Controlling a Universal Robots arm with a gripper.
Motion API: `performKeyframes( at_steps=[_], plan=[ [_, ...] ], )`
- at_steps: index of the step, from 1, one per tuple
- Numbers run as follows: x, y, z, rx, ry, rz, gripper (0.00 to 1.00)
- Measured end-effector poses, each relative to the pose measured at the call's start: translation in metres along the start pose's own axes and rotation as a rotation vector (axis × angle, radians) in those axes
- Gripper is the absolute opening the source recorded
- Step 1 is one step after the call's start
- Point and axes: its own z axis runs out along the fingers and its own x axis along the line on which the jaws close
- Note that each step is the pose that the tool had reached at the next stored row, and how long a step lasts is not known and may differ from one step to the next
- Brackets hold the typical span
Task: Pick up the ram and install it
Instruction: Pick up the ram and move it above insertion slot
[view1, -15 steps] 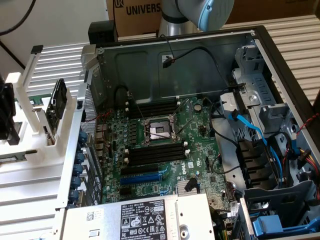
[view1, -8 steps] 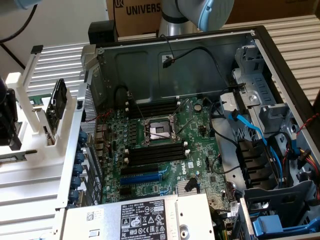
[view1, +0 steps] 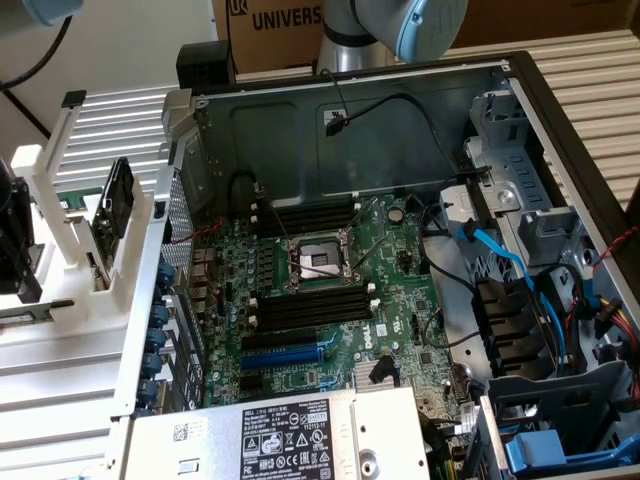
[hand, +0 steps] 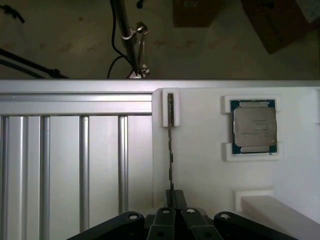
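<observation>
We're at pickup w/ gripper (hand: 175, 199) pinched shut on the ram (hand: 171, 145) in its white holder (hand: 200, 165); lift prob needs a straight pull.

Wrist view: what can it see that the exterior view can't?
Wrist view's extras: a square silver chip in a pocket of the white holder, the shut gripper at one end of the ram, and the floor beyond. Exterior view's extras: the open computer case, its green motherboard, black slots and a blue slot. Shared: the ram standing in the white holder.
</observation>
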Motion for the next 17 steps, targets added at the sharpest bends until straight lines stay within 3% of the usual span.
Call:
performKeyframes(
  at_steps=[5,10,12,17],
  plan=[
    [0.000,0.0000,0.0000,0.0001,0.0000,0.000,0.11],
    [0.000,0.0000,0.0000,0.0000,0.0000,0.000,0.31],
    [0.000,0.0000,0.0000,0.0000,0.0000,0.000,0.31],
    [0.001,-0.0007,0.0133,0.0001,0.0000,0.000,0.31]
  ],
)
